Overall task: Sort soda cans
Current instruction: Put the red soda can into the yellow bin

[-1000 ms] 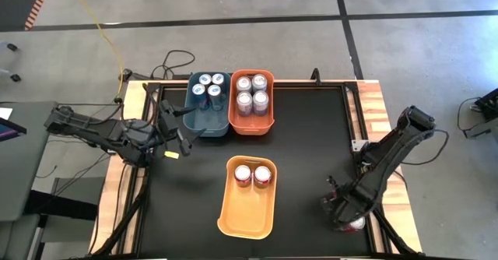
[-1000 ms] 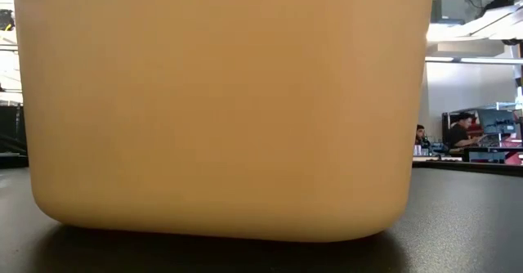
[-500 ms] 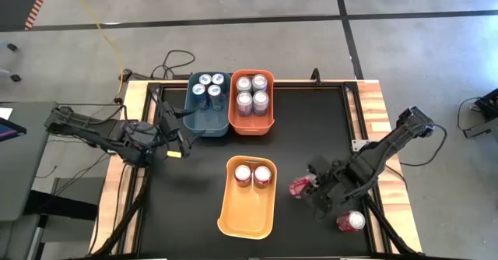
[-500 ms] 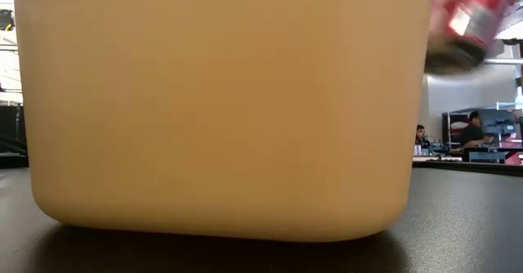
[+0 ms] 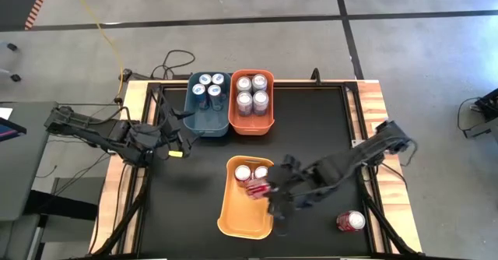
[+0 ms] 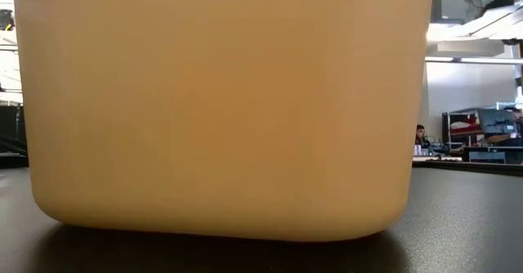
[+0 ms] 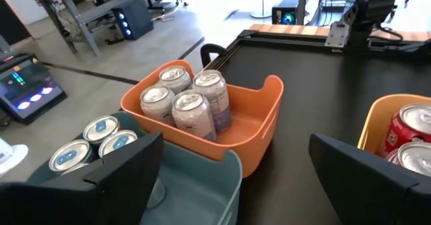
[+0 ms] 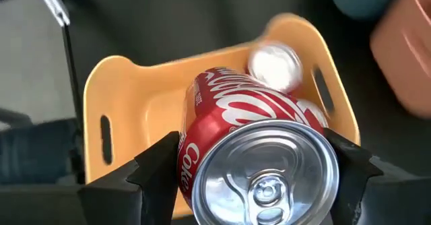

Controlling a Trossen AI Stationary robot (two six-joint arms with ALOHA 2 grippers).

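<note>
right claw [image 5: 263, 191] holds a can [image 5: 256, 187] over the front bin [image 5: 246, 221].

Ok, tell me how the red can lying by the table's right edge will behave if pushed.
The red can lies on its side on the smooth black table, so it would probably roll rather than slide. Its round body looks rigid, so a sideways nudge likely sends it away, perhaps off the nearby edge.

Black table [image 5: 311, 135]: three bins [image 5: 247, 213], one can [image 5: 350, 221]

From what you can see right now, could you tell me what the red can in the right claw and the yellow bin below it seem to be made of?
Red can: probably aluminium, given its shiny silver top with a pull tab and glossy printed body. Yellow bin: apparently moulded plastic, matte and smooth, with rounded corners and slot handles. The right claw holds the can over it.
</note>
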